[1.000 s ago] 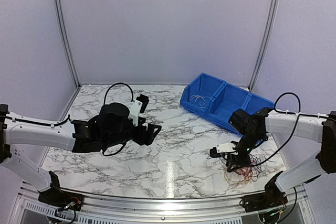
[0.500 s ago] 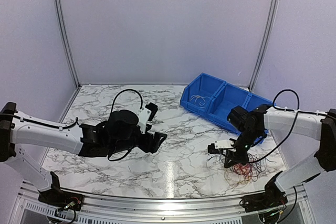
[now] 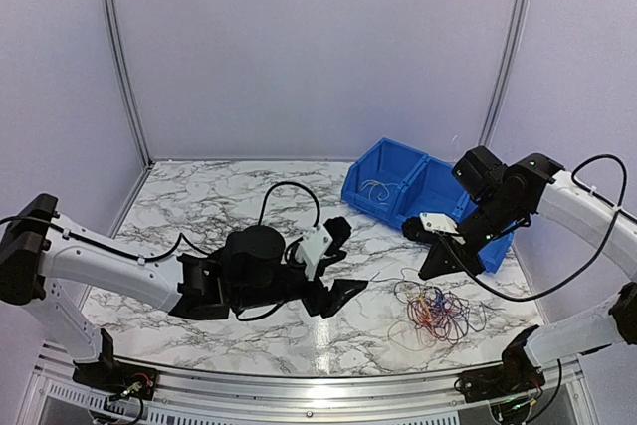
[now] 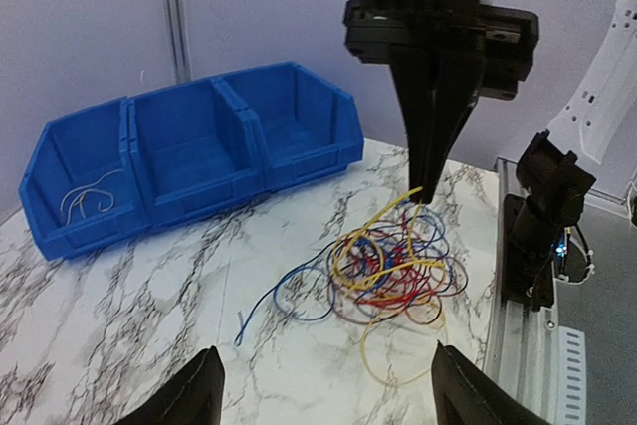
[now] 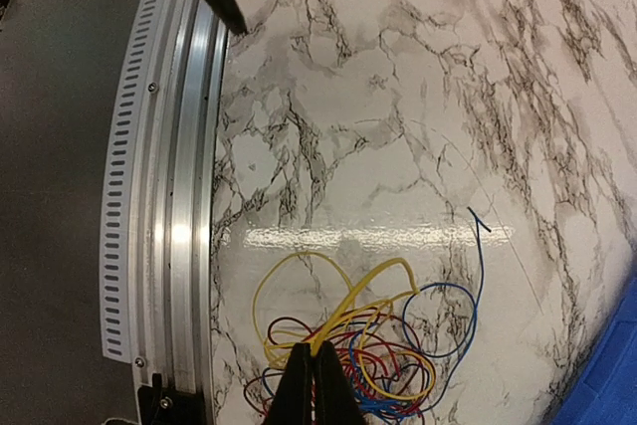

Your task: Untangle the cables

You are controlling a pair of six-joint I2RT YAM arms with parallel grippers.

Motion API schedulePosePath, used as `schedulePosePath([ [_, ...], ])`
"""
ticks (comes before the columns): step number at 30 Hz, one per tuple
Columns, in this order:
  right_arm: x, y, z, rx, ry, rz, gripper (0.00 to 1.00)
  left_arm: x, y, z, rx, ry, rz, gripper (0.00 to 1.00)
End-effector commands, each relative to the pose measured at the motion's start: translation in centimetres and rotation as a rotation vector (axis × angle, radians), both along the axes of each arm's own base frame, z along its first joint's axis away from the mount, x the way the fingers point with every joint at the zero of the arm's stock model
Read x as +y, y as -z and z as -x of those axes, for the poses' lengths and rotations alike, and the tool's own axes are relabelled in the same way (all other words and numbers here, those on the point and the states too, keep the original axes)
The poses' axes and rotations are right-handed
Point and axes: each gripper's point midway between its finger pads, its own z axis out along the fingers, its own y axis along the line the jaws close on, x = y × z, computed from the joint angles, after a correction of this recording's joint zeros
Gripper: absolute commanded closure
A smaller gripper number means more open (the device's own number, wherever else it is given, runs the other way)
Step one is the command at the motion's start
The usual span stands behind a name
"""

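**Right pinches yellow, left spread wide**

My right fingers point(image 5: 299, 390) are pressed together, pinching a yellow strand of the cables point(image 3: 438, 308) and holding it up. The rest sits in a red, blue and yellow tangle on the worktop point(image 3: 199, 196), front right, near the blue bin point(image 3: 398, 186). My left fingers point(image 4: 199, 395) are spread wide, well above the worktop, facing the tangle.

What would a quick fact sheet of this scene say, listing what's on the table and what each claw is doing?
surface: marble table
cables: loose tangle of red, blue and yellow wires, on the table's right side
right claw: shut, pinching yellow strands at the top of the tangle
left claw: open, empty, facing the tangle
blue bin: three compartments; one end compartment holds a few pale wires
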Motion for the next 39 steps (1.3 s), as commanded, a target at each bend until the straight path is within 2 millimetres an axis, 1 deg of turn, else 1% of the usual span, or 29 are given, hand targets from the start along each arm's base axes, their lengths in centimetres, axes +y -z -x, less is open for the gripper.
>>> schedulePosePath([
  [1, 0.7, -2.7, 1.5, 0.013, -0.042, -0.081, 1.0, -3.9, -4.6, 2.2, -0.117, 0.112, 0.165, 0.26],
  [5, 0.8, -3.4, 1.8, 0.014, -0.049, -0.105, 1.0, -6.3, -4.8, 2.6, -0.145, 0.133, 0.191, 0.26],
  [8, 0.9, -3.8, 2.1, 0.015, -0.054, -0.12, 1.0, -7.6, -4.5, 2.6, -0.166, 0.14, 0.185, 0.28],
  [14, 0.9, -4.6, 2.6, 0.008, -0.065, -0.147, 1.0, -9.5, -3.0, 2.3, -0.197, 0.149, 0.153, 0.43],
  [17, 1.0, -5.1, 2.7, 0.001, -0.071, -0.164, 1.0, -10.0, -2.5, 2.0, -0.207, 0.142, 0.144, 0.52],
  [19, 1.0, -5.0, 2.8, 0.002, -0.073, -0.165, 1.0, -10.3, -2.3, 1.8, -0.215, 0.137, 0.14, 0.62],
  [20, 1.0, -4.9, 2.7, 0.003, -0.074, -0.163, 1.0, -10.4, -2.2, 1.7, -0.217, 0.132, 0.137, 0.7],
  [21, 1.0, -4.6, 2.7, 0.005, -0.075, -0.159, 1.0, -10.5, -2.2, 1.5, -0.218, 0.122, 0.137, 0.81],
  [22, 1.0, -4.3, 2.6, 0.002, -0.076, -0.155, 1.0, -10.5, -2.3, 1.4, -0.219, 0.112, 0.138, 0.95],
  [23, 1.0, -4.1, 2.5, -0.004, -0.074, -0.152, 0.99, -10.4, -2.3, 1.2, -0.216, 0.101, 0.137, 0.99],
  [24, 0.9, -3.6, 2.3, -0.013, -0.069, -0.148, 0.92, -10.2, -2.3, 1.1, -0.213, 0.091, 0.14, 1.0],
  [26, 0.9, -2.6, 1.7, -0.046, -0.056, -0.139, 0.75, -9.5, -2.8, 0.9, -0.198, 0.063, 0.155, 1.0],
  [27, 0.8, -1.9, 1.2, -0.071, -0.044, -0.128, 0.68, -8.9, -3.1, 0.8, -0.191, 0.045, 0.165, 1.0],
  [29, 0.7, -0.7, 0.4, -0.114, -0.027, -0.12, 0.59, -7.4, -3.7, 0.7, -0.179, 0.004, 0.186, 1.0],
  [31, 0.8, 0.7, -0.3, -0.147, -0.011, -0.121, 0.46, -5.7, -3.8, 0.5, -0.167, -0.04, 0.195, 1.0],
  [33, 1.0, 2.1, -0.8, -0.164, -0.005, -0.121, 0.4, -4.3, -3.7, 0.5, -0.147, -0.065, 0.201, 1.0],
  [34, 1.0, 2.9, -1.0, -0.167, -0.005, -0.118, 0.39, -3.6, -3.9, 0.6, -0.142, -0.076, 0.207, 1.0],
  [38, 1.5, 6.3, -1.6, -0.141, -0.018, -0.097, 0.38, -1.8, -2.2, 0.4, -0.097, -0.126, 0.197, 1.0],
  [39, 1.7, 7.3, -1.8, -0.133, -0.023, -0.096, 0.38, -1.4, -1.5, 0.5, -0.088, -0.136, 0.186, 1.0],
])
